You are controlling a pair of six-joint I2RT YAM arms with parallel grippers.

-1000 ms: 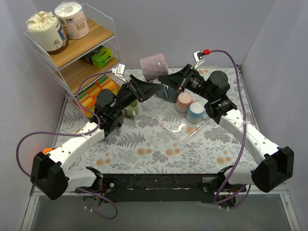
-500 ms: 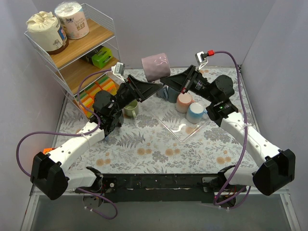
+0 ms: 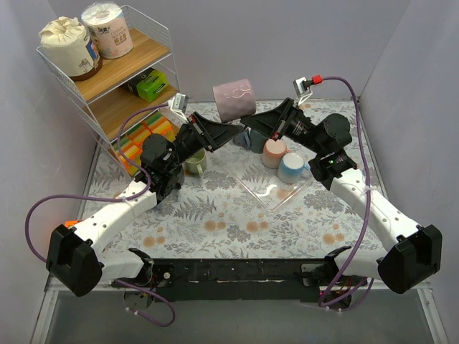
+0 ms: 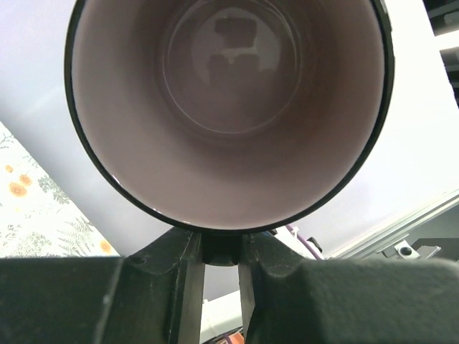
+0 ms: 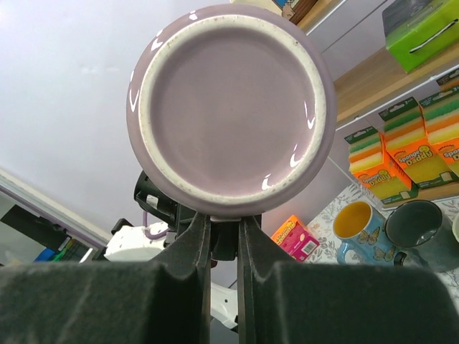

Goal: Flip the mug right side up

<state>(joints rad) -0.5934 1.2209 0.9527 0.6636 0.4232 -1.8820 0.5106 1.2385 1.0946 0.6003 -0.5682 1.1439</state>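
The lilac mug (image 3: 234, 99) hangs in the air on its side over the back of the table, between both arms. My left gripper (image 3: 231, 132) reaches up to it from the left; in the left wrist view I look straight into the mug's open mouth (image 4: 229, 107), and the left gripper (image 4: 222, 251) is shut on a dark piece just under the rim. My right gripper (image 3: 248, 128) comes from the right. In the right wrist view the mug's base (image 5: 229, 107) faces me and the right gripper (image 5: 224, 223) is shut on a small dark piece below it.
A wire shelf (image 3: 107, 79) at the back left holds paper rolls, a green item and sponge packs (image 5: 423, 150). On the table stand a green mug (image 3: 195, 163), a pink mug (image 3: 275, 152), a blue mug (image 3: 292, 167), a dark mug (image 3: 252, 140) and a clear tray (image 3: 276, 189).
The left gripper's jaws have closed in under the mug. The mug has shifted slightly right and turned a little, and the right arm has drawn back to the right with it.
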